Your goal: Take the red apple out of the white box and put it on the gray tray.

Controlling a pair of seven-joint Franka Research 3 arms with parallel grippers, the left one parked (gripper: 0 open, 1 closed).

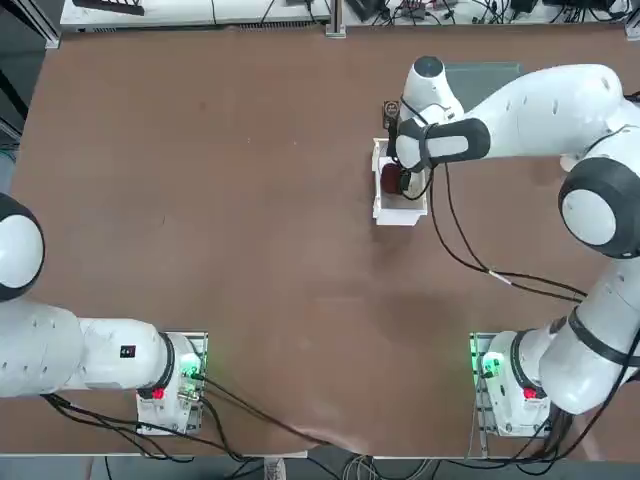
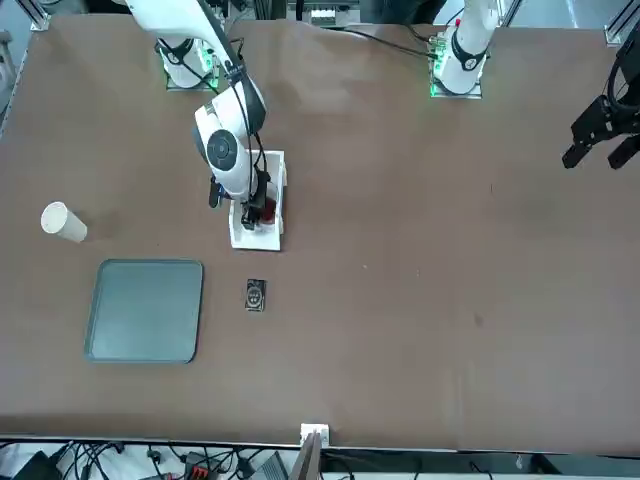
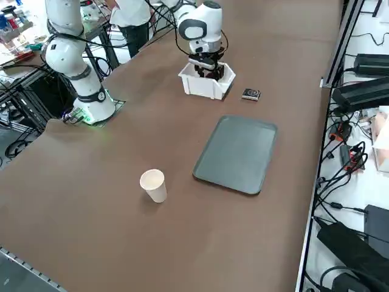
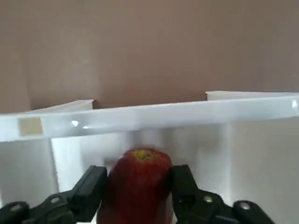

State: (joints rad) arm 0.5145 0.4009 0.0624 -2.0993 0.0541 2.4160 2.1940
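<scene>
Right gripper (image 4: 138,186) is sitting down inside the white box (image 4: 261,154), fingers (image 4: 91,186) pressing against both sides of the red apple (image 4: 138,182). Wrist view is showing the apple squeezed between the two black pads, yellowish stem patch facing up, box walls rising behind it. So the hand is closing narrow on the fruit, and the apple is sitting low in the box, not lifted clear.

From overhead, the gripper (image 1: 400,182) is pointing straight down into the box (image 1: 398,212), with a dark red bit of apple (image 1: 390,178) showing beside the wrist. The right arm is reaching from its base across the table to get there.

The gray tray (image 3: 237,153) is lying flat on the brown table (image 3: 182,231), near the box (image 3: 203,87) but not touching it. In the front view the tray (image 2: 146,310) is sitting below and left of the box (image 2: 262,232).

A small black object (image 3: 251,94) is lying on the table just beside the box, between it and the tray's far corner. A white paper cup (image 3: 153,185) is standing upright in the side view, well apart from the box
</scene>
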